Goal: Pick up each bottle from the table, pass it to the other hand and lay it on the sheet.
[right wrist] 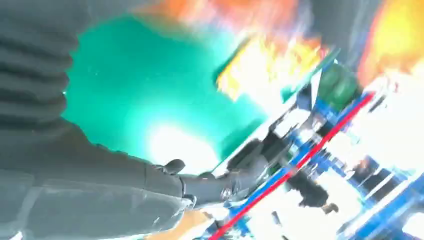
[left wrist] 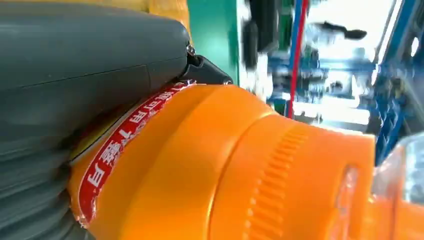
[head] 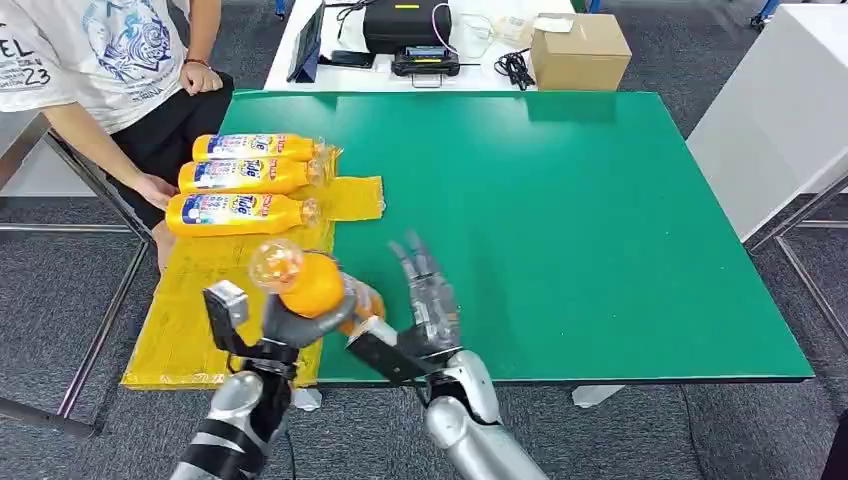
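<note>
Orange plastic filled the grip of the left hand (head: 285, 325) in the head view: a glossy orange bottle with a clear domed cap (head: 305, 280) was held over the near end of the crinkled yellow plastic sheet (head: 200, 290), cap tilted up and away from the robot. At the far end of that sheet lay three more orange bottles with blue-and-white labels (head: 245, 185), side by side and touching or nearly so, and a seated person's hand (head: 157, 190) rested just beside the sheet's far left corner. The right hand (head: 425, 295) stood just beside the sheet's right edge over the green table top (head: 600, 230), fingers spread and holding nothing, very near the held bottle. In the left wrist view the grey hand gripped the bottle's body below a red label band, clear of the smooth, tapering shoulder. The right wrist view was badly blurred, showing the grey hand against green, with orange and yellow shapes and a blue-and-red rack beyond. Judged from this, a careless laying-down could have rolled the bottle off the sheet or knocked the row.
</note>
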`<act>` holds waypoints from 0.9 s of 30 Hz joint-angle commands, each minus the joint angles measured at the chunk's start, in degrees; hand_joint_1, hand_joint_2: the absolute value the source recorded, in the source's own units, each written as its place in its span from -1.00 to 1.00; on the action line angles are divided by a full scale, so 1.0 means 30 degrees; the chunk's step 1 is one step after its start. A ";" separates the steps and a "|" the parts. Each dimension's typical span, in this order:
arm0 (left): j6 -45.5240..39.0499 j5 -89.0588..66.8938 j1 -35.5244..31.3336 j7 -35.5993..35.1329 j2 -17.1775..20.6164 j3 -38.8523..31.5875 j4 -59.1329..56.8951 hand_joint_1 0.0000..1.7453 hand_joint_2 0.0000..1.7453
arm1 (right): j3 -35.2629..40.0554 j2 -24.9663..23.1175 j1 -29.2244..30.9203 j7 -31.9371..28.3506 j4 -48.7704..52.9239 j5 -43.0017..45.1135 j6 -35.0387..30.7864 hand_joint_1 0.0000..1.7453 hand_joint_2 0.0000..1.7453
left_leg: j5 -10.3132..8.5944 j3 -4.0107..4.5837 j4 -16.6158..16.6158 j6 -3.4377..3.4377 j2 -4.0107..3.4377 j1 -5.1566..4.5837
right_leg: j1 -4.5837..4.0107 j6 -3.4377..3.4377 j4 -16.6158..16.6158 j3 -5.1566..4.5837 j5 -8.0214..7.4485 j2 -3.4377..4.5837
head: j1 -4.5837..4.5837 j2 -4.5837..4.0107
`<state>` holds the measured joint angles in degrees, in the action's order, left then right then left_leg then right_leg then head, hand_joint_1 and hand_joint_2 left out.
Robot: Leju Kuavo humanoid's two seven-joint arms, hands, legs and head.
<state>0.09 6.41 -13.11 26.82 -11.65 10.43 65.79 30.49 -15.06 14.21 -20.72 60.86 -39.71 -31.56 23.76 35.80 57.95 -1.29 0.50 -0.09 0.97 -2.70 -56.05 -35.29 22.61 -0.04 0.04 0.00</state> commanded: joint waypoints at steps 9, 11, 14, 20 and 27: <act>-0.2807 -0.2189 -0.0646 0.0954 -0.0073 -0.1503 -0.0197 1.00 1.00 | -0.0221 0.0658 -0.0744 -0.0057 0.2997 -0.0194 -0.0137 -1.00 -1.00 | 0.0029 -0.0080 -0.0003 0.0025 0.0007 0.0021 | -0.0023 0.0032 0.0004 0.0091 0.0038 -0.0018 | 0.0015 0.0000; -0.2803 -0.2184 -0.0693 0.0955 -0.0038 -0.1531 -0.0166 1.00 1.00 | -0.0205 0.0638 -0.0741 -0.0056 0.3024 -0.0195 -0.0134 -1.00 -1.00 | 0.0026 -0.0066 0.0003 0.0025 -0.0003 0.0023 | -0.0025 0.0033 0.0001 0.0075 0.0031 -0.0008 | 0.0014 0.0000; -0.4229 -0.3497 -0.0728 0.1295 0.0018 -0.1566 -0.0088 1.00 1.00 | -0.0121 0.0699 -0.0812 -0.0048 0.3283 -0.0158 -0.0015 -1.00 -1.00 | 0.0035 -0.0089 0.0006 0.0031 0.0003 0.0032 | -0.0035 0.0039 0.0005 0.0105 0.0039 -0.0015 | 0.0007 0.0000; -1.1604 -1.4314 -0.2754 0.1498 0.1872 -0.0907 -0.2043 1.00 1.00 | 0.0240 0.0533 -0.0432 -0.0632 0.3962 0.0865 0.0673 -1.00 -1.00 | 0.0022 -0.0051 0.0011 0.0033 -0.0004 0.0027 | -0.0028 0.0040 -0.0016 0.0057 0.0029 -0.0006 | 0.0014 0.0000; -1.3363 -2.9339 -0.4569 -0.1860 0.2026 -0.4113 -0.5275 1.00 1.00 | 0.0468 0.0385 -0.0302 -0.2079 0.5220 0.2546 -0.0010 -1.00 -1.00 | 0.0019 -0.0080 0.0002 0.0032 -0.0053 0.0026 | -0.0027 0.0044 -0.0020 0.0071 0.0016 0.0045 | 0.0008 0.0000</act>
<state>-39.10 -55.15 -19.67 26.43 -7.98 6.72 61.73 30.23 -15.04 11.14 -25.17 73.28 -34.87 -30.62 23.71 35.80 57.95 -1.27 0.51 -0.07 0.95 -2.69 -56.11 -35.27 22.61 -0.04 0.07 0.00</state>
